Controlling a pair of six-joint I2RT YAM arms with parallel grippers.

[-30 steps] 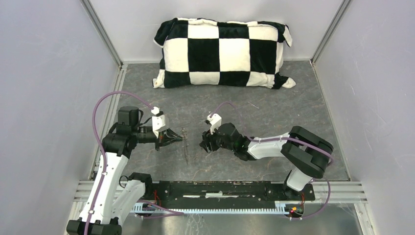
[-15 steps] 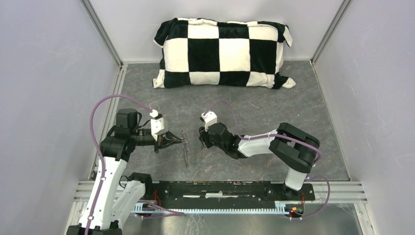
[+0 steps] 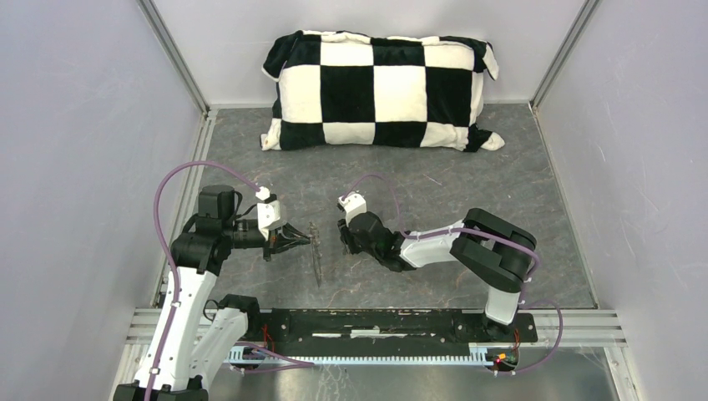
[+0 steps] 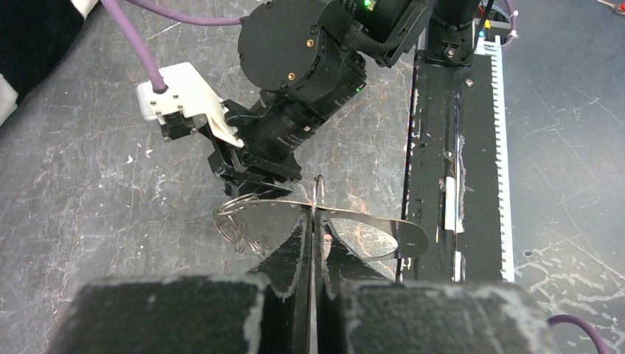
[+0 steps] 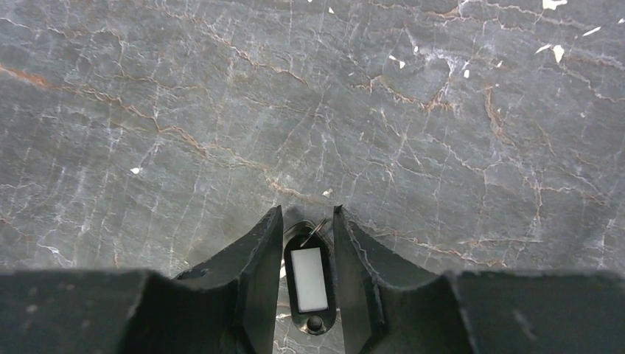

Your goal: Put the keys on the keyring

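Pinching thin grey wire keyring (image 4: 368, 216) in closed left gripper (image 4: 313, 217), closing right gripper on black plastic key (image 5: 309, 279) with white rectangular face at ring's 3 o'clock.

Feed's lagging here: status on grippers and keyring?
Left gripper shut on keyring. Right gripper closing on black key, near keyring. Nothing between them.

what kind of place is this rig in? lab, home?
Most likely a lab robot cell, not a home: plain grey panel walls on aluminium framing, left arm and right arm bolted to a base rail at the table edge, a chequered pillow as prop.
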